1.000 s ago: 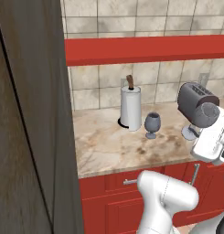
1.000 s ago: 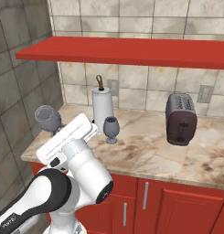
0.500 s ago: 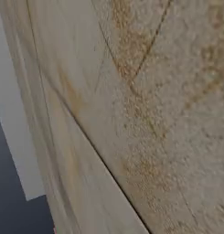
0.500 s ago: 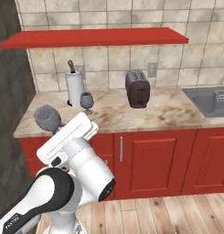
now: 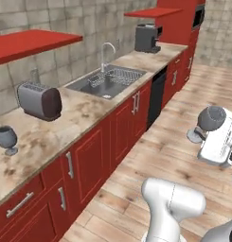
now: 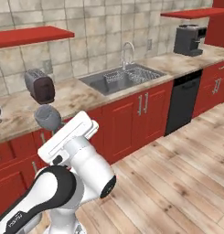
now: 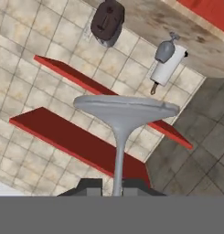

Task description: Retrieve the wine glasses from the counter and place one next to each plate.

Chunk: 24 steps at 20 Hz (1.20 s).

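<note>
A glass is pinched at its stem by the gripper, frame centre; another glass, seemingly greyer, is left on the counter, far left.

Your arm rose from the base in a bent pose, its white hand held up and away from the counter, out over the floor. The gripper was closed on the stem of a wine glass, its two dark fingertips pinching the thin stem from either side. You carried the glass with its bowl and foot sticking out beyond the hand.
</note>
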{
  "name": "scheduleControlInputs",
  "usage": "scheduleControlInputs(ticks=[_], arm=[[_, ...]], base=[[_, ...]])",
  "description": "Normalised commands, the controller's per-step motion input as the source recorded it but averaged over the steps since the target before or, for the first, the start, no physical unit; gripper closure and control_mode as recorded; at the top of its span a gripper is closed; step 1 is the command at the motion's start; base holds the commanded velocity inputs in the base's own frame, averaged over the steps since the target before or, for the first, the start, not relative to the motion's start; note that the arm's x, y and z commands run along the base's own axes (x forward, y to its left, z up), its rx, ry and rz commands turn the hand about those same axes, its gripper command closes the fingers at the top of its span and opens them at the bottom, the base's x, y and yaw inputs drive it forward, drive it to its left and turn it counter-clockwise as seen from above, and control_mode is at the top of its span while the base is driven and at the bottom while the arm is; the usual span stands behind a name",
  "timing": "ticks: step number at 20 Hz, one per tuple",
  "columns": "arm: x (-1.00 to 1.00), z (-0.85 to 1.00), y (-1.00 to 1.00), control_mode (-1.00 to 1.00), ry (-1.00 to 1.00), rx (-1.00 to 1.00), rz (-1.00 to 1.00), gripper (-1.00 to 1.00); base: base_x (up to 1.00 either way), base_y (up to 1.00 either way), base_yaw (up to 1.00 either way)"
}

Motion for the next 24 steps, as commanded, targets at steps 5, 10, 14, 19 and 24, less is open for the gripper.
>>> scheduleControlInputs(ticks=[5, 10, 14, 19, 24], arm=[[0.00, 0.00, 0.00, 1.00, 0.00, 0.00, 0.00, 1.00], [0.00, 0.00, 0.00, 1.00, 0.00, 0.00, 0.00, 1.00], [0.00, 0.00, 0.00, 1.00, 0.00, 0.00, 0.00, 1.00], [0.00, 0.00, 0.00, 1.00, 0.00, 0.00, 0.00, 1.00], [0.00, 0.00, 0.00, 1.00, 0.00, 0.00, 0.00, 1.00]], base=[[0.00, 0.00, -1.00], [0.08, 0.00, -0.92], [0.45, 0.00, -0.76], [0.96, -0.01, -0.30], [1.00, -0.11, 0.03]])
